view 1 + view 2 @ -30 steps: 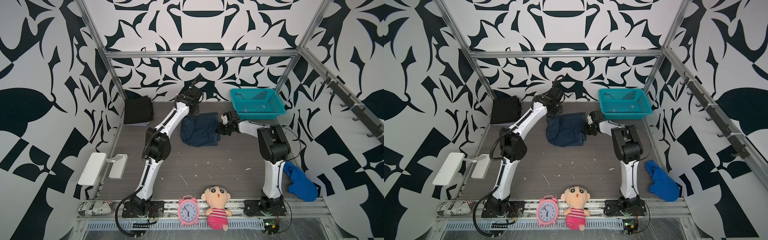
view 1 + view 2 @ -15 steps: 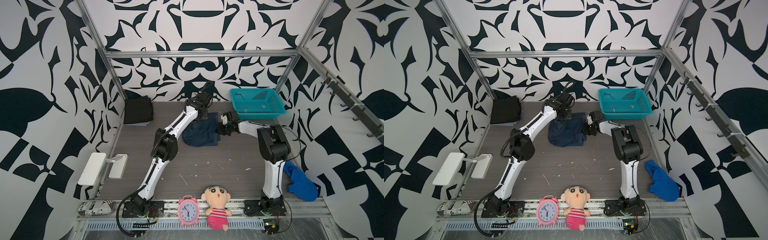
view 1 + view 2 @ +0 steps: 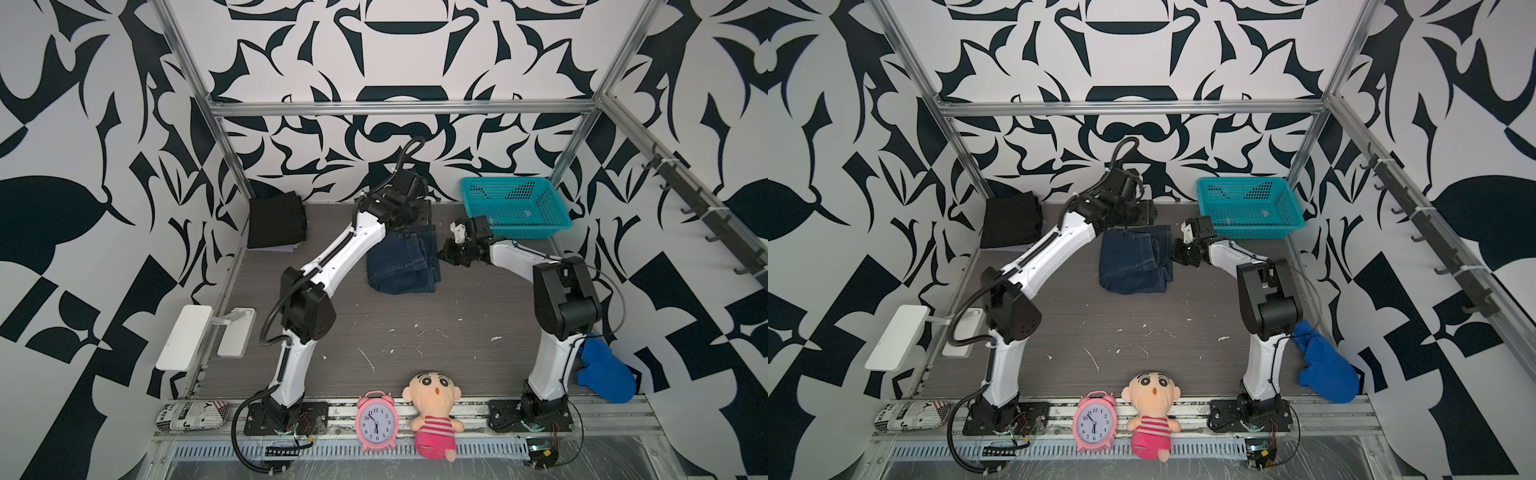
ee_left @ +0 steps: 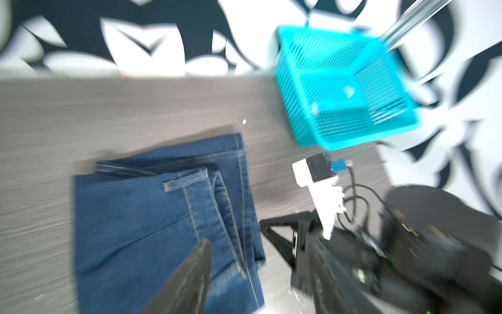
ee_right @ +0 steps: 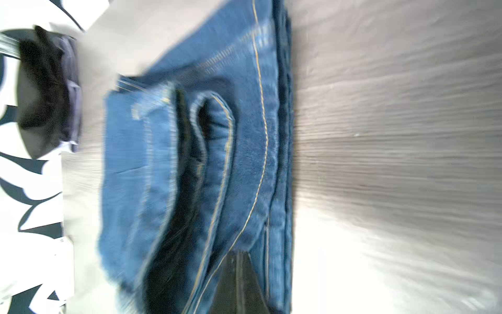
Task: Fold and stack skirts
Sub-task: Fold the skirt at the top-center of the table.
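**Visibility.** Both wrist views are smeared by motion blur, so fine detail there is unreliable. In both top views the left arm crosses the far left corner of the folded dark blue denim skirt point(image 3: 403, 266) and hides it.

The left tool point(image 3: 419, 217) hangs at the skirt's far edge. In the left wrist view only one of its fingers point(image 4: 191, 271) is clearly made out. It sits off to one side above the denim, with nothing in it. The second finger merges into dark blur beside the right arm. On that showing the jaws stand apart.

The right tool point(image 3: 445, 257) is pressed together, and its dark wedge lies at the skirt's edge nearest the right arm. Whether any cloth is caught in it cannot be told.

A folded plain black skirt point(image 3: 276, 220) sits in the far left corner of the grey wood-grain surface point(image 3: 415, 332). A thin lavender-purple cloth edge point(image 5: 71, 89) shows beneath it; the rest is covered.

**Writing.** The newsprint-patterned pouch point(image 3: 191, 412) at the front left carries lettering too small to read whole. The pink alarm clock point(image 3: 376, 422) shows numerals one to twelve.

**Orientation.** The denim lies flat in the far middle of the surface, near the teal plastic mesh basket point(image 3: 523, 232) but apart from it.
- The waistband and belt loop are on the side facing the right arm, and the waistband runs front to back.
- The light-stitched seams run along that same line.
- The outline is near square in the top views, so the long axis is not settled.
- The stacked fold edges face the right arm.
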Controlling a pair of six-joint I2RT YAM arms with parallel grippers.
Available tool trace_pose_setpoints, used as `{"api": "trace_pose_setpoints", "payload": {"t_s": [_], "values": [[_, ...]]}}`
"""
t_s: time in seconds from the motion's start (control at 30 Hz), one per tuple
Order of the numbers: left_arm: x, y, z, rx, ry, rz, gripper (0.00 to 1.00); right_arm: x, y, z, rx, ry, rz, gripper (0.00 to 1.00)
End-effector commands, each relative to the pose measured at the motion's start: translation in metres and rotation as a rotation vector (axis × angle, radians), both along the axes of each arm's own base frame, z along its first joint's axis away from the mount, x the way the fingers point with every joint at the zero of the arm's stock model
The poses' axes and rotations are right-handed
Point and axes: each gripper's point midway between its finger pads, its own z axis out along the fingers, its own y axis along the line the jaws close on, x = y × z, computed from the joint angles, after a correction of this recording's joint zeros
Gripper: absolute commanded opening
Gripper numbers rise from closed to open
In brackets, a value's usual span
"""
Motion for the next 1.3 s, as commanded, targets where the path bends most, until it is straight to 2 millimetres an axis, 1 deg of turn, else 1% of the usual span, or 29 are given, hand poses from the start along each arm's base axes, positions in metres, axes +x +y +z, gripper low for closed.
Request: {"api": "trace_pose_setpoints", "payload": {"t_s": [0.0, 0.03, 0.07, 0.1, 0.13, 0.17, 0.2, 0.27, 0.33, 0.37, 0.4, 0.5, 0.53, 0.63, 0.77, 0.83, 0.93, 1.07, 1.13, 1.27], "values": [[0.015, 0.044, -0.006, -0.012, -0.022, 0.081, 0.63, -0.007, 0.002, 0.049, 0.037, -0.098, 0.022, 0.00], [0.014, 0.055, -0.017, -0.002, 0.001, 0.094, 0.63, -0.008, 0.003, 0.058, 0.060, -0.114, 0.021, 0.01], [0.013, 0.063, -0.025, 0.007, 0.009, 0.105, 0.63, -0.008, 0.006, 0.066, 0.093, -0.123, 0.028, 0.07], [0.011, 0.070, -0.035, 0.024, 0.013, 0.109, 0.63, -0.007, 0.011, 0.074, 0.129, -0.132, 0.039, 0.16], [0.010, 0.075, -0.045, 0.048, 0.007, 0.109, 0.63, -0.005, 0.014, 0.077, 0.147, -0.129, 0.044, 0.29], [0.010, 0.077, -0.054, 0.064, 0.003, 0.113, 0.63, -0.003, 0.019, 0.079, 0.162, -0.129, 0.059, 0.38], [0.010, 0.079, -0.065, 0.077, 0.008, 0.110, 0.62, 0.002, 0.025, 0.078, 0.177, -0.121, 0.070, 0.44], [0.012, 0.080, -0.081, 0.097, 0.021, 0.103, 0.62, 0.010, 0.031, 0.066, 0.172, -0.076, 0.075, 0.60], [0.016, 0.077, -0.101, 0.117, 0.035, 0.093, 0.62, 0.020, 0.038, 0.051, 0.177, -0.042, 0.084, 0.64], [0.018, 0.075, -0.107, 0.122, 0.041, 0.083, 0.61, 0.023, 0.041, 0.044, 0.181, -0.029, 0.088, 0.78], [0.020, 0.072, -0.116, 0.127, 0.060, 0.076, 0.60, 0.025, 0.046, 0.038, 0.182, -0.017, 0.099, 0.79], [0.019, 0.060, -0.136, 0.141, 0.096, 0.027, 0.55, 0.027, 0.058, 0.021, 0.169, 0.013, 0.124, 0.79], [0.016, 0.056, -0.145, 0.147, 0.105, 0.014, 0.53, 0.027, 0.058, 0.013, 0.160, 0.026, 0.119, 0.78], [0.007, 0.050, -0.171, 0.161, 0.126, -0.008, 0.52, 0.028, 0.055, -0.005, 0.132, 0.046, 0.109, 0.77], [-0.005, 0.047, -0.199, 0.164, 0.160, -0.024, 0.49, 0.026, 0.059, -0.022, 0.139, 0.081, 0.141, 0.76], [-0.013, 0.045, -0.211, 0.184, 0.170, -0.042, 0.46, 0.025, 0.062, -0.025, 0.146, 0.076, 0.153, 0.76], [-0.022, 0.040, -0.221, 0.210, 0.177, -0.076, 0.42, 0.025, 0.065, -0.020, 0.174, 0.062, 0.158, 0.74], [-0.031, 0.035, -0.225, 0.225, 0.156, -0.108, 0.41, 0.026, 0.068, -0.010, 0.203, 0.044, 0.162, 0.72], [-0.033, 0.033, -0.226, 0.226, 0.141, -0.120, 0.39, 0.026, 0.071, -0.005, 0.226, 0.033, 0.169, 0.70], [-0.035, 0.031, -0.231, 0.219, 0.135, -0.136, 0.38, 0.026, 0.078, -0.001, 0.282, 0.022, 0.183, 0.69]]}}
